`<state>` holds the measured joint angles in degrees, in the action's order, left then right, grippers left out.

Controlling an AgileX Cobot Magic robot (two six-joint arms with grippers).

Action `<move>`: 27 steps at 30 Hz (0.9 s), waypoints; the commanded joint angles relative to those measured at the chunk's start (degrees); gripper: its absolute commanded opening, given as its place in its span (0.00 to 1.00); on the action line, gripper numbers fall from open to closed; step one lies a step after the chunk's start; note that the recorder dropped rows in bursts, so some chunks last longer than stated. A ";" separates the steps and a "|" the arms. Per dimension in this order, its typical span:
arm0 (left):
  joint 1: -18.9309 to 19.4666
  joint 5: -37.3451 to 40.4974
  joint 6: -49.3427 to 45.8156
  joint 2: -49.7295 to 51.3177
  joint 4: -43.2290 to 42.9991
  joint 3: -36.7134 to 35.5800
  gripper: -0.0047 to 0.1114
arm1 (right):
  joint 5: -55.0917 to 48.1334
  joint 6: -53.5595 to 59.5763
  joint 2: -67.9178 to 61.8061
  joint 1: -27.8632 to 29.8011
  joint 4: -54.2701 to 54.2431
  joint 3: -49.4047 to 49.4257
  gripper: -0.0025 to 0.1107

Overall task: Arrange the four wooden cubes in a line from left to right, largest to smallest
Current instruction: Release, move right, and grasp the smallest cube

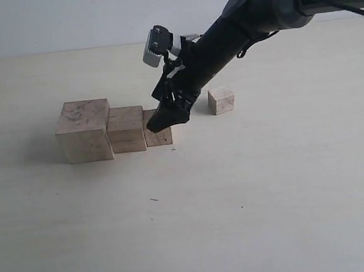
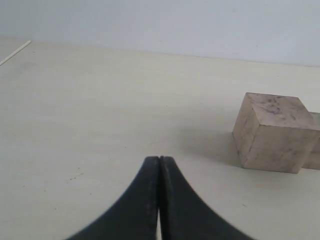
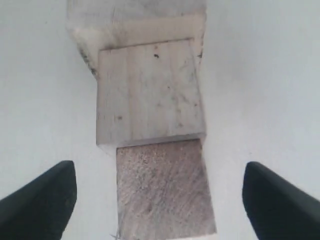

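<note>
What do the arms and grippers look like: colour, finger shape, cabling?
The right arm is matte black with a grey joint, a silver-white camera module at the wrist and thin black cables. The right gripper and left gripper have black fingers tapering to rounded tips. No markings visible.

I work over a broad counter (image 1: 270, 217), pale cream, matte and smooth, that fills nearly everything I can see. A few tiny dark specks (image 1: 154, 200) dot its surface. Behind it stands a plain wall (image 1: 65, 19), a cool whitish grey, meeting the counter's far edge in a straight line. The light is soft and even, so shadows on the counter are faint and blurred. My left wrist view shows a thin pale line (image 2: 15, 53) running across the counter toward the wall.
</note>
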<state>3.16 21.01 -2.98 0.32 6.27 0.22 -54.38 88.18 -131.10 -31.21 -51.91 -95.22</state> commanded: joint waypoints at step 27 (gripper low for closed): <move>-0.35 -0.69 0.28 -0.32 -0.10 -0.22 0.04 | 5.01 -82.20 4.70 1.34 45.04 -0.03 0.67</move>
<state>3.16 21.01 -2.98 0.32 6.27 0.22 -49.91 6.27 -126.42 -30.00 -7.61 -95.22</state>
